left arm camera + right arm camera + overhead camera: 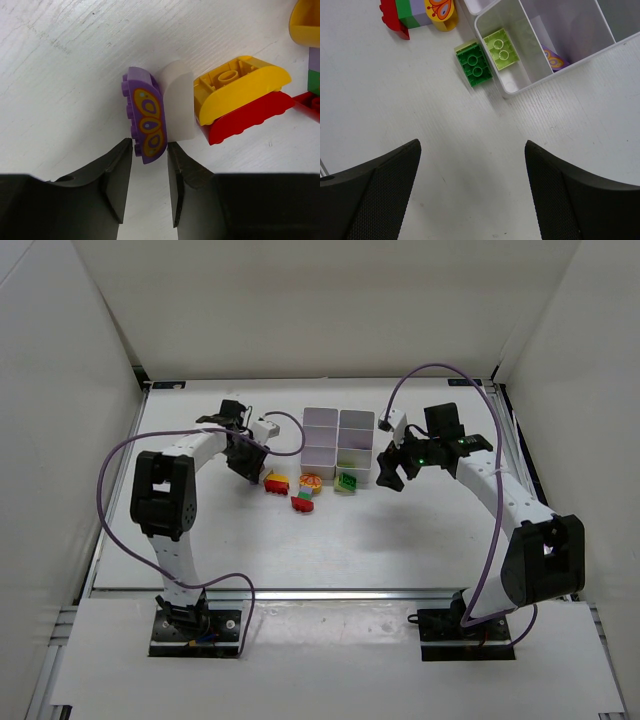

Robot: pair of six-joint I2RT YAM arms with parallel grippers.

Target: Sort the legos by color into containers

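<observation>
My left gripper (150, 150) is low on the table, its fingertips pressed against both sides of the near end of a purple butterfly-print lego (145, 116). That lego lies on its side against a white curved piece (179, 107). A yellow-on-red lego (242, 87) sits just right of it. In the top view the left gripper (245, 458) is left of the white containers (337, 412). My right gripper (472, 145) is wide open and empty above bare table. A dark green lego (475, 65) lies outside the container wall (520, 87), and a light green lego (501, 47) lies inside.
A red-green-purple stack (303, 501) and an orange piece (311, 481) lie in front of the containers. A purple printed piece (554, 59) lies in a container cell. White walls enclose the table on three sides. Purple cables loop over both arms.
</observation>
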